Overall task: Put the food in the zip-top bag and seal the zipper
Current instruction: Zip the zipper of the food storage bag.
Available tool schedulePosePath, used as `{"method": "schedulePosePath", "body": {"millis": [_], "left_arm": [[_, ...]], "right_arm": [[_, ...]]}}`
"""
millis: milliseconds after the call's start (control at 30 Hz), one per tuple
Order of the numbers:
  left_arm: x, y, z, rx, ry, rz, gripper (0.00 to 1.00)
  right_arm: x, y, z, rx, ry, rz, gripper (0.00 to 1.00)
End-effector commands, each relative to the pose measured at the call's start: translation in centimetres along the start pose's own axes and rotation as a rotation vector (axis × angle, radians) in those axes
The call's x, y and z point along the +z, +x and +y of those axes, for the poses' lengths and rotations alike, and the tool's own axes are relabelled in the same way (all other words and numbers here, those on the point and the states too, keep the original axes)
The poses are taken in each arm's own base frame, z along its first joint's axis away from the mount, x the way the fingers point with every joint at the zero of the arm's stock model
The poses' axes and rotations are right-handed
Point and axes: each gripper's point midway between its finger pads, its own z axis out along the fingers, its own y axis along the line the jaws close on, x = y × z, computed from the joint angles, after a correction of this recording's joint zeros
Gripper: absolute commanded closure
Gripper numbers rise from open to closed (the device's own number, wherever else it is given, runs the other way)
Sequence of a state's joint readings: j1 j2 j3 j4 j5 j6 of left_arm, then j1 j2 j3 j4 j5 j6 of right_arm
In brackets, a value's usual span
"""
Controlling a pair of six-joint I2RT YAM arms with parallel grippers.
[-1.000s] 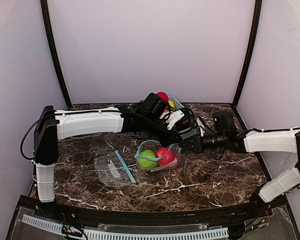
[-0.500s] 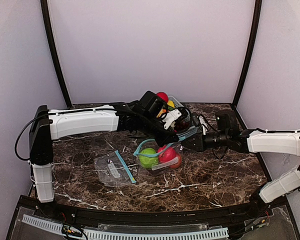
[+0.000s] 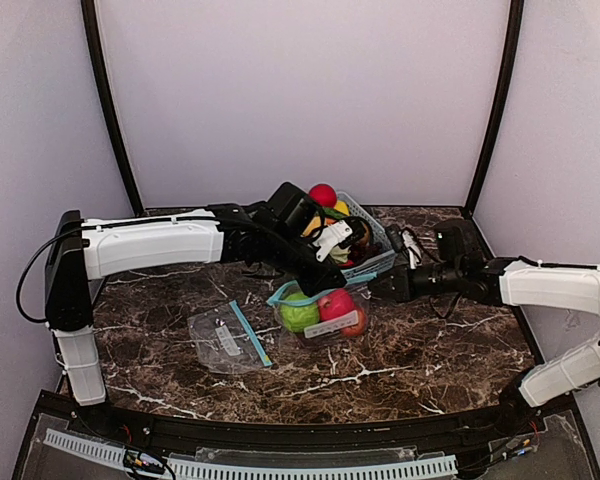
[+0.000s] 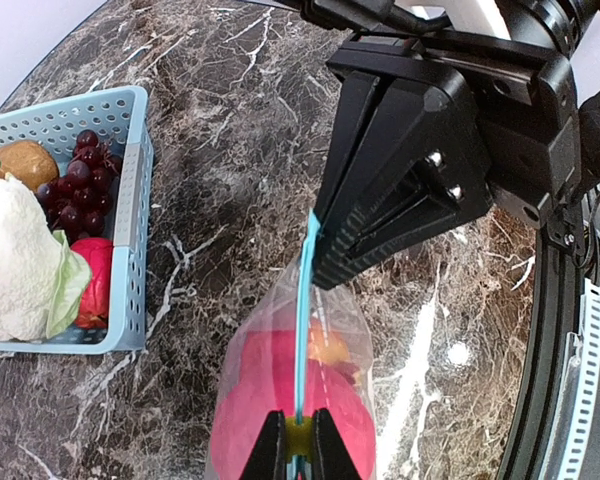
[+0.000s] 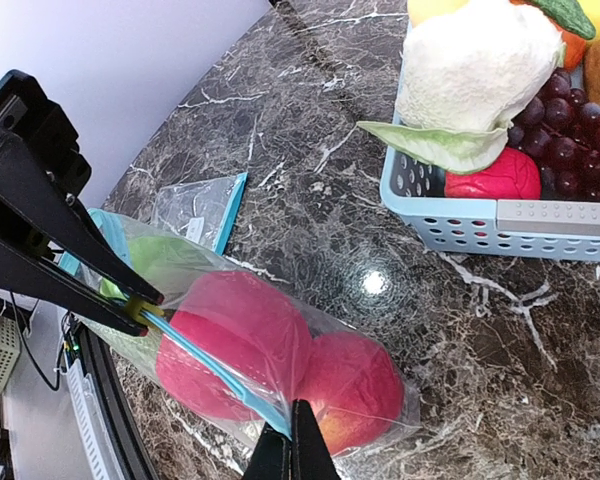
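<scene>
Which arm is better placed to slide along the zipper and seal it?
Probably left: the left gripper pinches the zipper partway along, while the right gripper clamps its end as an anchor.

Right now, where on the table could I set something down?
Bare table lies right of the filled bag and between the empty bag and the near edge. Crowded centre: left gripper and right gripper pinch the zipper beside the basket.

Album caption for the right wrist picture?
Left gripper and right gripper pinch the blue zipper of a clear bag of red and green toy fruit.
</scene>
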State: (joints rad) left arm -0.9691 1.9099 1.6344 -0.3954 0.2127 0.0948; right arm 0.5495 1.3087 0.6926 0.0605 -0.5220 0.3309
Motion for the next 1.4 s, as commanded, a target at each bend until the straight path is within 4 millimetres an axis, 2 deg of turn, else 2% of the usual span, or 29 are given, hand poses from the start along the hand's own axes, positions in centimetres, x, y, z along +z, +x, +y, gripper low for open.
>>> {"method": "schedulePosePath", "body": {"millis": [0, 500, 1367], "left_arm": [[-3.2, 2.5, 0.6, -0.013, -0.037, 0.093, 0.99], [-5.0, 4.6, 1.1, -0.013, -0.075, 0.135, 0.99], [-9.0, 8.4, 2.9, -0.053, -0.150, 0.165, 0.99]], "right_arm": [[-1.5, -0.8, -3.8, 0.061, 0.190, -0.032, 1.00], [-3.0, -0.8, -5.3, 0.094, 0.296, -0.032, 1.00], [-4.5, -1.1, -6.1, 0.091, 0.369, -0.024, 1.00]]}}
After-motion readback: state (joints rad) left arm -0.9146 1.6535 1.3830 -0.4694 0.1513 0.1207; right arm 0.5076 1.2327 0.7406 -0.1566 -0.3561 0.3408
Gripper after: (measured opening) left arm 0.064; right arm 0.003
